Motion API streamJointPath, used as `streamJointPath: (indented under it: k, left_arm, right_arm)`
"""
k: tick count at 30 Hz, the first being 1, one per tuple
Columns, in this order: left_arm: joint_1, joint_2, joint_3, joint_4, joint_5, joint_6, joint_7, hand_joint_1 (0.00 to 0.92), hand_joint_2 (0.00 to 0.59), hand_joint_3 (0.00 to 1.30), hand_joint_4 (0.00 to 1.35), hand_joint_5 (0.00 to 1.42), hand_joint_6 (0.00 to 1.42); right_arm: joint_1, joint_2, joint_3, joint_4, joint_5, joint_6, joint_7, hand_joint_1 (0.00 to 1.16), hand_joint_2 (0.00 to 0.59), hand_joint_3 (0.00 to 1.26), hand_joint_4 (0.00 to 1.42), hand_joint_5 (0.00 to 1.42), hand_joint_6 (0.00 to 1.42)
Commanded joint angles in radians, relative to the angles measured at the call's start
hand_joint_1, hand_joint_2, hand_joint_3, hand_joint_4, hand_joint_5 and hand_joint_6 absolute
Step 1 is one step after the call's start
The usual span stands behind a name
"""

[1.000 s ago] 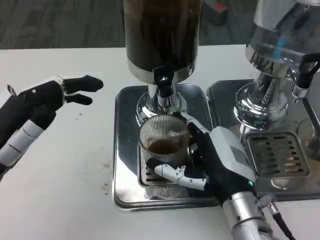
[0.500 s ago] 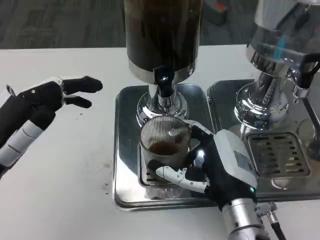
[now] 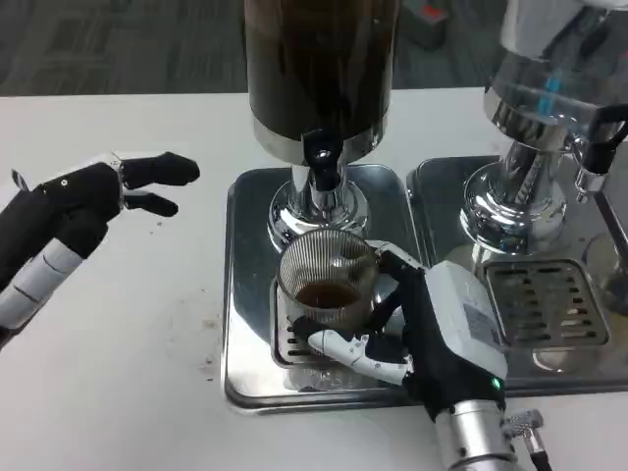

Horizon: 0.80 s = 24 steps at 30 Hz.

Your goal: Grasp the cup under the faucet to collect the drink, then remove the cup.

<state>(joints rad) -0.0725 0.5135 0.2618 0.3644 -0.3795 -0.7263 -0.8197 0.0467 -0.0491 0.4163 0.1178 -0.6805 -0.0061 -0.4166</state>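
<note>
Ribbed glass is gripped by the right hand (image 3: 417, 329): the cup (image 3: 326, 289) is wrapped from its right side, fingers closed around the wall. Upright it stands, mouth upward, brown drink seen inside, directly below the faucet (image 3: 322, 162), on the drip tray (image 3: 245, 294). Left of the faucet, the left hand (image 3: 108, 186) is held above the table (image 3: 128, 373), fingers apart, nothing grasped.

Clear ribbed cup (image 3: 327, 280), silver tray (image 3: 245, 294), white table (image 3: 128, 373).

Cup (image 3: 328, 285) in right hand (image 3: 432, 329), slightly rightward
</note>
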Motion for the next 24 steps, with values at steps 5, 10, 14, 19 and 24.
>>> streamJointPath:
  k: [5,10,14,19,24]
  left_arm:
    - [0.013,0.008,-0.005,0.007,0.018,0.008,0.002,0.0,0.13,0.35,0.28,0.24,0.41]
    - [0.008,0.006,-0.01,0.013,0.02,0.007,0.0,0.0,0.129,0.35,0.28,0.24,0.41]
    - [0.004,0.006,-0.014,0.022,0.022,0.007,-0.001,0.0,0.129,0.35,0.28,0.24,0.41]
    - [-0.001,0.004,-0.017,0.031,0.023,0.005,-0.003,0.0,0.129,0.34,0.28,0.24,0.41]
    - [-0.007,0.003,-0.02,0.043,0.025,0.003,-0.004,0.0,0.13,0.34,0.28,0.24,0.42]
  right_arm:
    - [0.016,0.004,-0.012,-0.007,0.007,-0.056,-0.055,0.54,0.14,0.42,0.6,0.82,1.23]
    - [0.028,0.004,-0.022,-0.023,0.01,-0.07,-0.065,0.53,0.14,0.44,0.62,0.83,1.23]
    - [0.037,0.004,-0.029,-0.029,0.015,-0.08,-0.068,0.53,0.14,0.44,0.62,0.83,1.23]
    - [0.044,0.006,-0.038,-0.03,0.017,-0.095,-0.076,0.53,0.14,0.46,0.64,0.85,1.25]
    - [0.048,0.009,-0.043,-0.027,0.019,-0.113,-0.086,0.54,0.152,0.47,0.65,0.86,1.25]
